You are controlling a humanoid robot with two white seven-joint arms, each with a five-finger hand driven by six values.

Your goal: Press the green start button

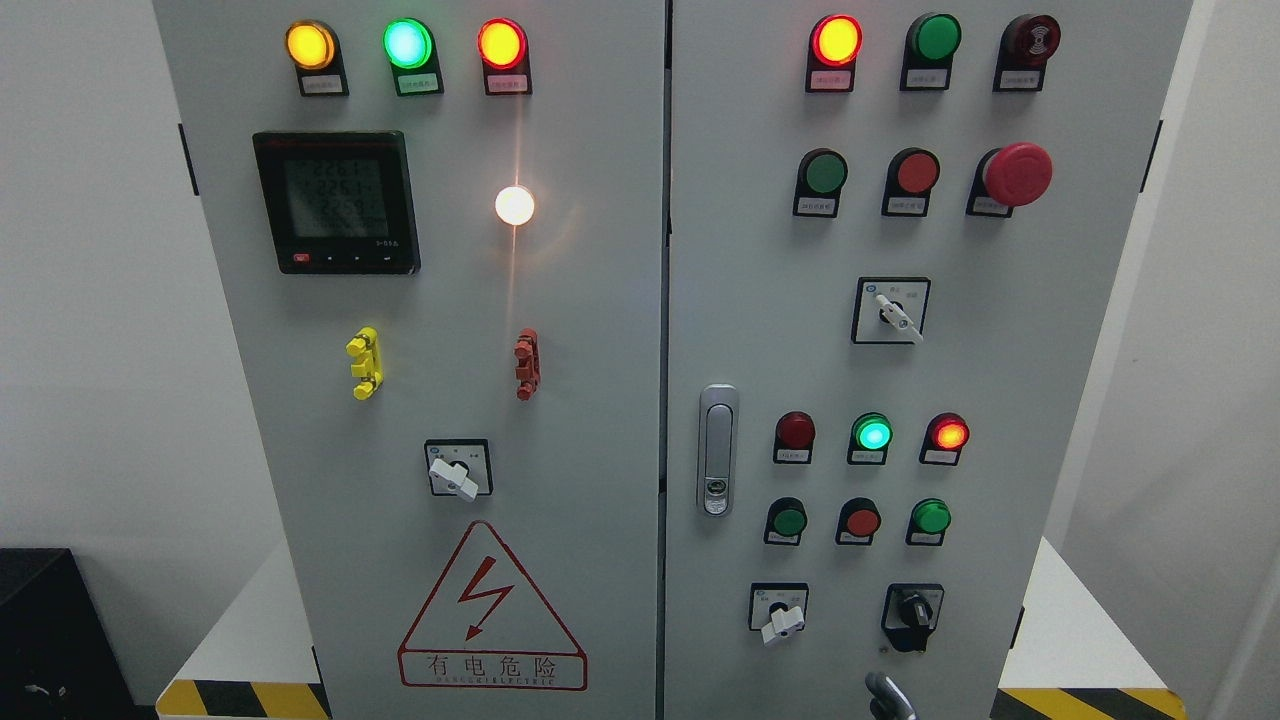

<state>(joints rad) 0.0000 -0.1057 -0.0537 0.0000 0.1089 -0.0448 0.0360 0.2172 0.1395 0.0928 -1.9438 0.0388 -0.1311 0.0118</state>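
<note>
- Right hand (890, 698): only a grey tip showed, at the bottom edge right of the middle, in front of the right cabinet door (1040, 350). I could not tell how far open it was, and I saw nothing held in it. My left hand was out of view.
- Lower-left green button (788, 521) and lower-right green button (931, 516): both sat on the right door with a red button (861, 520) between them. They lay above my hand, one up and to the left, the other up and slightly to the right, and were the nearest candidates.
- Upper green button (826, 172): same door, well above the others and farthest from my hand.
- Labels under the buttons were too small to read, so I could not tell which one was the start button.
- Lit green lamp (872, 434): above the lower row. I judged it an indicator, not a button.
- Black rotary switch (912, 608): it stood between my hand and the lower-right button, so I judged it something to clear.
- The reach ran upward along the door face, which I judged to suit my right hand.
</note>
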